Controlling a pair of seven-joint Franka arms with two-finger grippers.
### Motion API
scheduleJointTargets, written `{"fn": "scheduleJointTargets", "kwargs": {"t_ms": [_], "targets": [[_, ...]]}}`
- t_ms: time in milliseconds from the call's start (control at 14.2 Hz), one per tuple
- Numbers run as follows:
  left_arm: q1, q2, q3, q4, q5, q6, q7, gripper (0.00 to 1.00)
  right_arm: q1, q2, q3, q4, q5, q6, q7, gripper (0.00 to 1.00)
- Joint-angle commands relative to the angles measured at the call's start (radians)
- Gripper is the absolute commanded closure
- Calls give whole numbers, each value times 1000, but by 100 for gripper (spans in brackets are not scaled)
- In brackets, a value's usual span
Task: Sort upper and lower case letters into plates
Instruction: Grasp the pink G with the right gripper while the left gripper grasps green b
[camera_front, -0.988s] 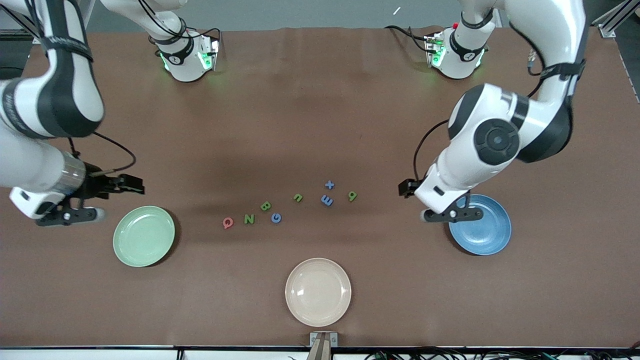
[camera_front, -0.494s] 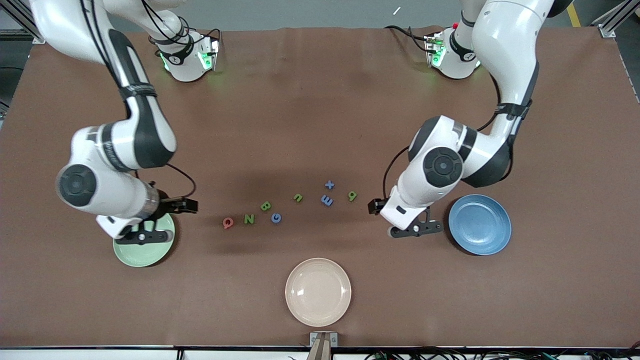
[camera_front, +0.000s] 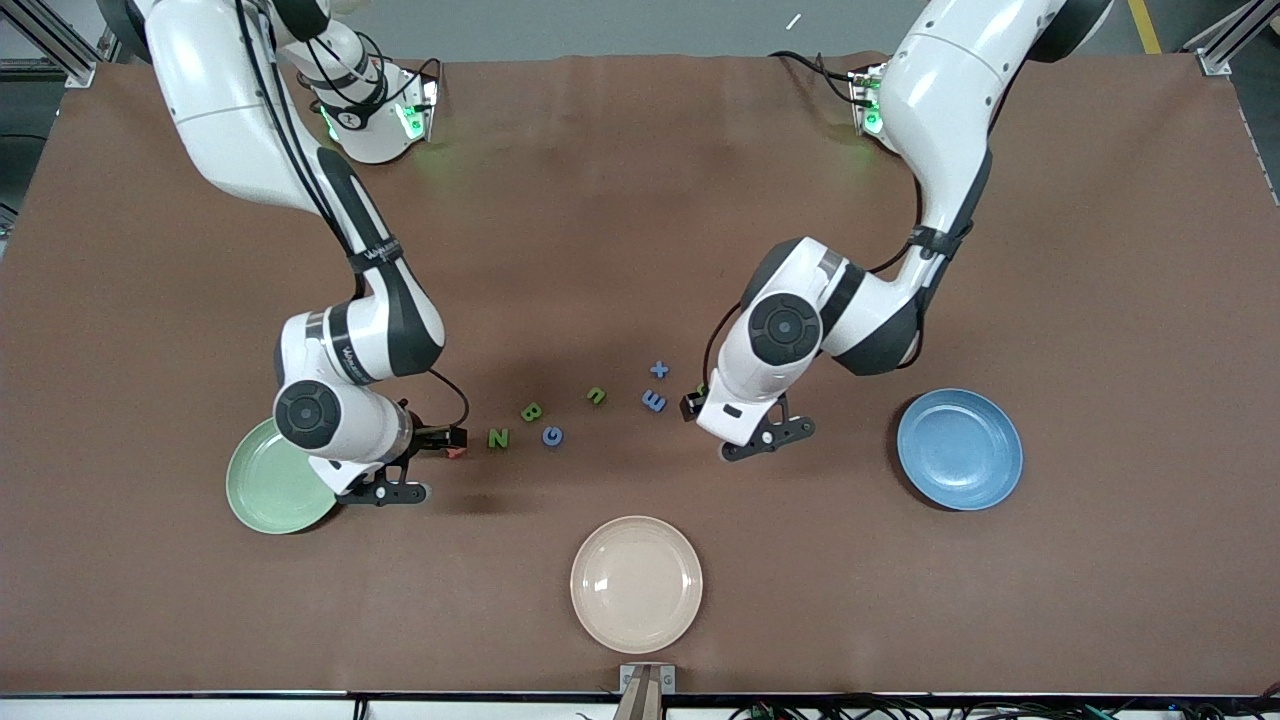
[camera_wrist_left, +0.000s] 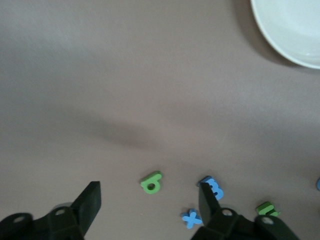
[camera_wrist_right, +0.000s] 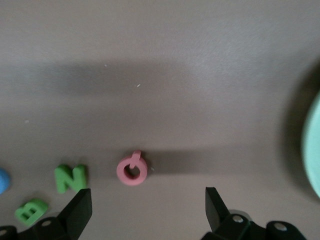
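Brown table (camera_front: 620, 200) – green plate (camera_front: 262, 492), blue plate (camera_front: 960, 450) both empty, nothing sorted. Letters (camera_front: 552, 435) lie loose between them. Right gripper (camera_wrist_right: 145, 210) spread over pink letter (camera_wrist_right: 132, 169); left gripper (camera_wrist_left: 150, 202) spread over green letter (camera_wrist_left: 151, 182).

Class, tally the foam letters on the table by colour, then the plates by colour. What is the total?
pink letter: 1
green letters: 4
blue letters: 3
pale green plate: 1
blue plate: 1
cream plate: 1
Total: 11 (8 letters, 3 plates)
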Motion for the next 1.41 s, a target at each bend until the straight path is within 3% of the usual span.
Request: {"fn": "scheduleJointTargets", "kwargs": {"t_ms": [0, 565, 776, 1129, 1341], "targets": [[-27, 30, 11, 12, 22, 11, -82, 20, 26, 14, -9, -28, 6, 37, 14, 0], [-55, 75, 12, -46, 24, 41, -399, 31, 40, 34, -7, -84, 17, 130, 16, 1], [-61, 73, 14, -112, 24, 130, -450, 33, 46, 37, -7, -84, 17, 128, 16, 15], [-58, 84, 11, -114, 108, 141, -507, 34, 46, 37, -9, -82, 16, 125, 14, 53], [-59, 86, 9, -114, 107, 143, -511, 36, 46, 37, -9, -81, 16, 126, 14, 68]]}}
